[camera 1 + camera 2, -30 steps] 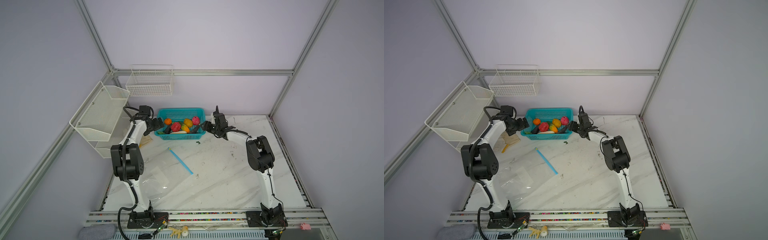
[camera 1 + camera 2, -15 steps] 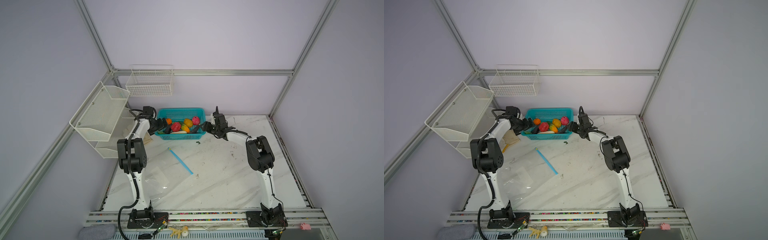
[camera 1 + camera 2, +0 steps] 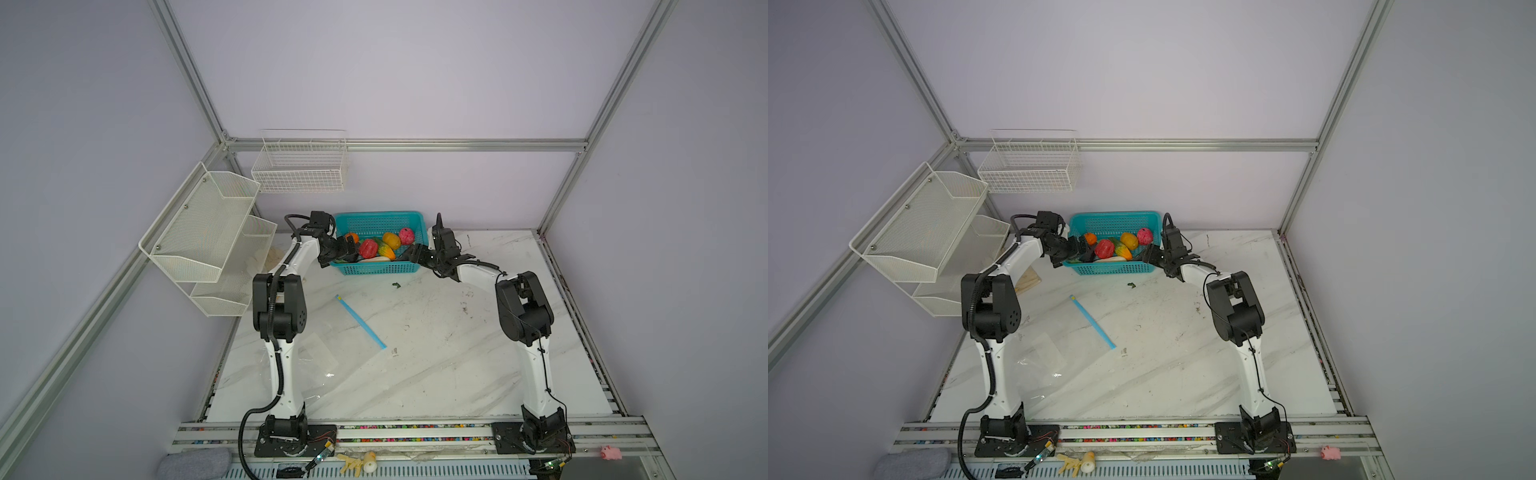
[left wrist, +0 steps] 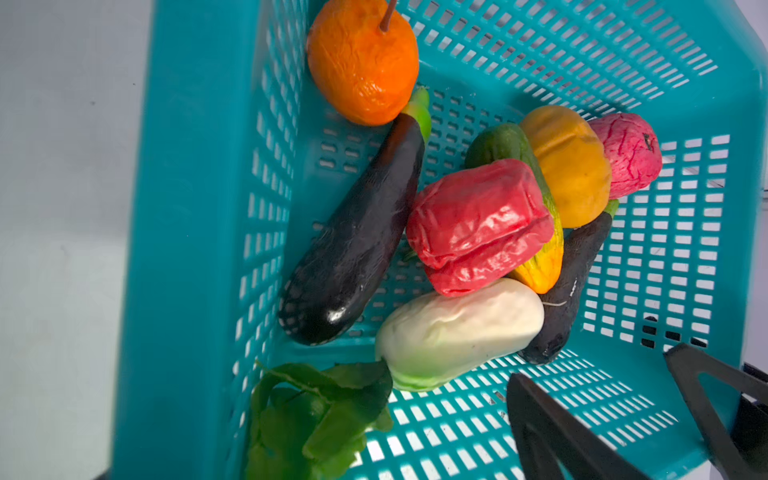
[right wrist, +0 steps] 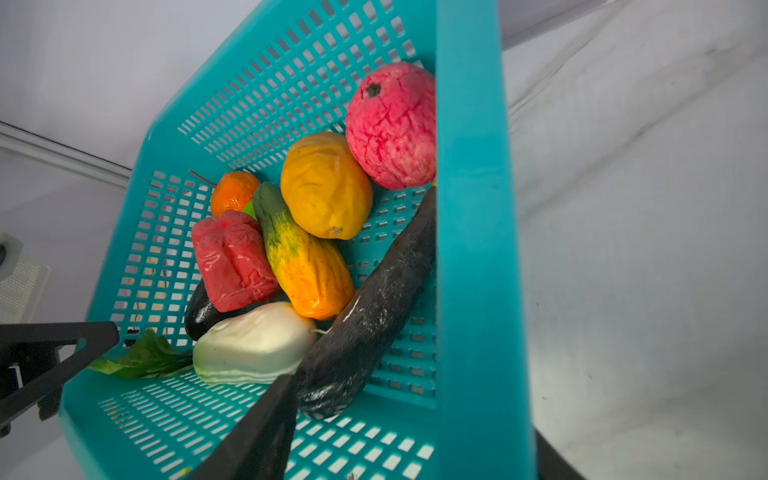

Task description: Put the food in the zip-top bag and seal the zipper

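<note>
Left gripper (image 3: 347, 251): jaws spread wide, now over the 8 o'clock corner of the teal perforated plastic basket (image 3: 376, 270), outside it a second ago; right gripper (image 3: 414, 253): jaws apart at 4 o'clock, clamped or free I cannot tell, unmoved; nine toy food pieces (image 4: 478, 232) inside, two dark purple; one clear crinkly zip-top bag (image 3: 326, 355), one light-blue zipper strip (image 3: 360, 321), flat at the basket's 7 o'clock, top views only.

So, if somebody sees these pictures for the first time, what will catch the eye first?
The teal basket at the back of the table, heaped with bright toy food, stands out first. The left claw and the right claw reach in at its two ends. Nearer the front, the light-blue zipper lies slantwise on the white marble.
</note>
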